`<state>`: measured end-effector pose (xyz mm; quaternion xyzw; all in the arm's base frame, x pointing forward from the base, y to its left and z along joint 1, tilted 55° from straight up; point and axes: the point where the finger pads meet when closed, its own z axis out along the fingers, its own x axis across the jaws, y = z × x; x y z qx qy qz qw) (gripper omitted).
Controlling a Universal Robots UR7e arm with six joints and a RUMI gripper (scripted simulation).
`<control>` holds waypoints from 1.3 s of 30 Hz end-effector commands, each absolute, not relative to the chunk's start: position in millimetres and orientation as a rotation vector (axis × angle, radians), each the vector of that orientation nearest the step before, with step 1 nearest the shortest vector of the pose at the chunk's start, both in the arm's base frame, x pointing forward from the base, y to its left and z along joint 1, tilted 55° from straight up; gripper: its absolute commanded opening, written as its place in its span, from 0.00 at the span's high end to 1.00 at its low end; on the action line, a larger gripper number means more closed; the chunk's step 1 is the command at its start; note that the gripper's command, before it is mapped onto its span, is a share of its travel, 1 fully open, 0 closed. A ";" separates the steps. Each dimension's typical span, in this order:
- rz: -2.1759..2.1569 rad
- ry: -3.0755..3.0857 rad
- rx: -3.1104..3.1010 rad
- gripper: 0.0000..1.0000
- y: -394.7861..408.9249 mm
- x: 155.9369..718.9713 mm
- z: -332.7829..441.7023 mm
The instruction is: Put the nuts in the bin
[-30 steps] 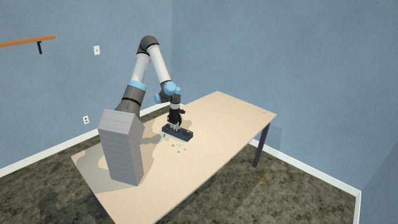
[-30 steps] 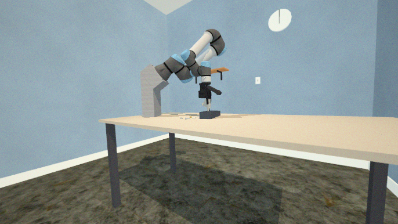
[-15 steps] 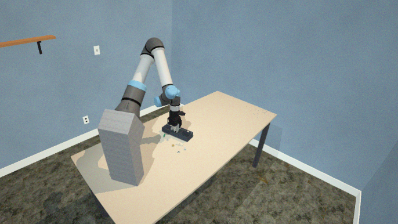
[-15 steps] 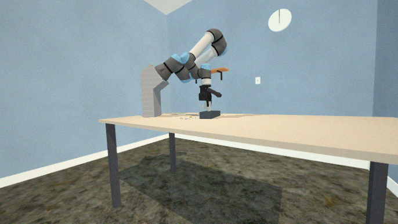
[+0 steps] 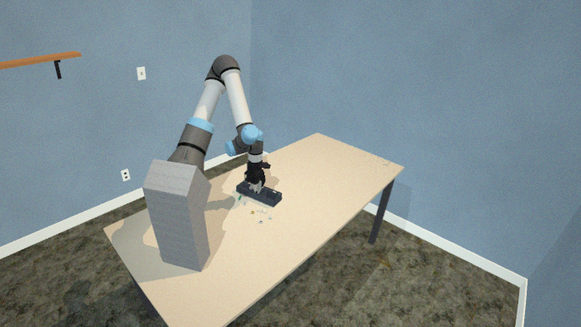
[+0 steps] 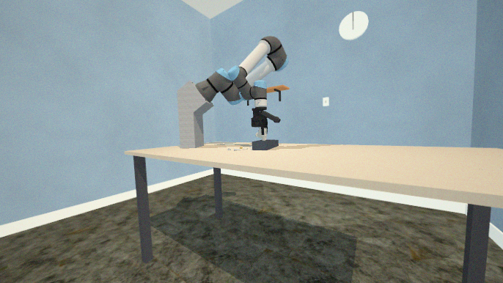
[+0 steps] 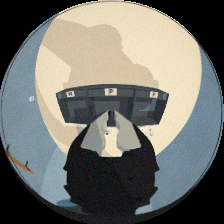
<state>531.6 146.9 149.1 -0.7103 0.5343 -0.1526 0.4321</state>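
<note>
Your gripper point(image 5: 256, 191) point(image 6: 263, 139) point(image 7: 111, 111) is clenched nearly shut over the dark bin row point(image 5: 275, 200) point(image 6: 259, 145) point(image 7: 111, 86), likely to drop a nut into its middle P section; you cannot tell whether it grips one. Small parts point(image 5: 252, 212) point(image 6: 240, 148), probably including nuts, lie beside the bin row.

In the last second, I see my gripper point(image 5: 257, 191) point(image 6: 263, 139) point(image 7: 111, 111) has gone down closer to the bins point(image 5: 266, 196) point(image 6: 259, 145) point(image 7: 78, 109), and now its tips are at the level of their rim. The elbow point(image 5: 226, 64) point(image 6: 275, 45) has also moved, a little outward from the base side, and the wrist point(image 5: 251, 134) point(image 6: 259, 92) has come lower with the gripper.
</note>
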 end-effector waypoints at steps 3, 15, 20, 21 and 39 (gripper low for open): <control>-0.381 1.332 -1.770 0.96 147.0 531.7 149.2; -0.381 1.332 -1.770 0.96 147.0 531.7 149.2; -0.381 1.332 -1.770 0.96 147.0 531.7 149.2; -0.381 1.332 -1.770 0.96 147.0 531.7 149.2; -0.380 1.334 -1.769 0.96 141.3 522.6 155.6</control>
